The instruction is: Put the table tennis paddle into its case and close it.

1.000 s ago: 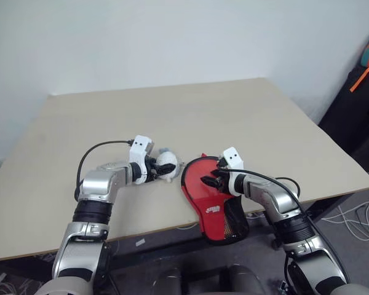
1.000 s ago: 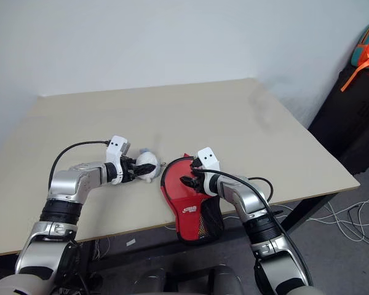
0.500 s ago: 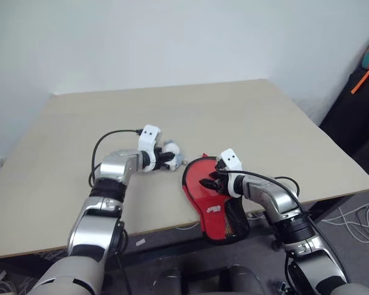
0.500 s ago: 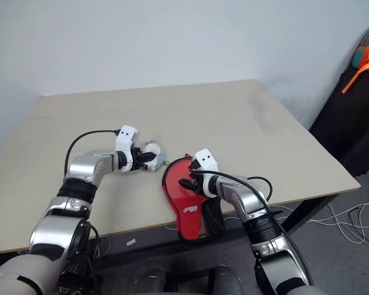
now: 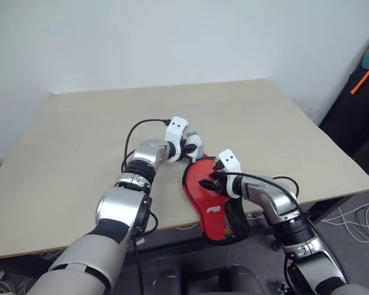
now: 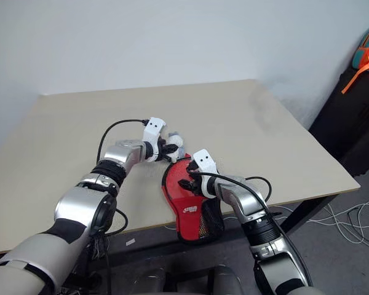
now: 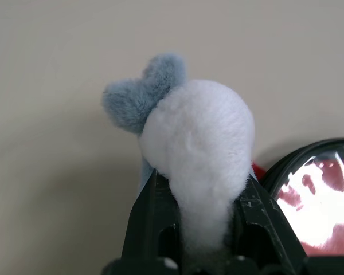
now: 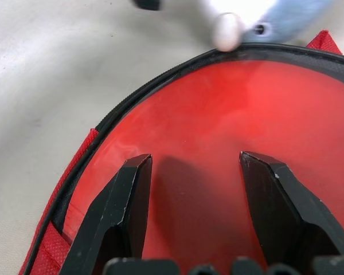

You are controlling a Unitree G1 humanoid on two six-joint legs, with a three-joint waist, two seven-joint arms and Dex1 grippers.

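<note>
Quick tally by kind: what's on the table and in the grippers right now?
Paddle cases: 1, the red case at the table's near edge
Plush toys: 1, white and grey-blue plush toy, in the left gripper
Tables: 1
Total: 3

The case [image 5: 212, 200] carries a small white logo [image 5: 213, 209] on its red face near the narrow neck, but the letters are too small to read. Nothing else bears any text.
</note>
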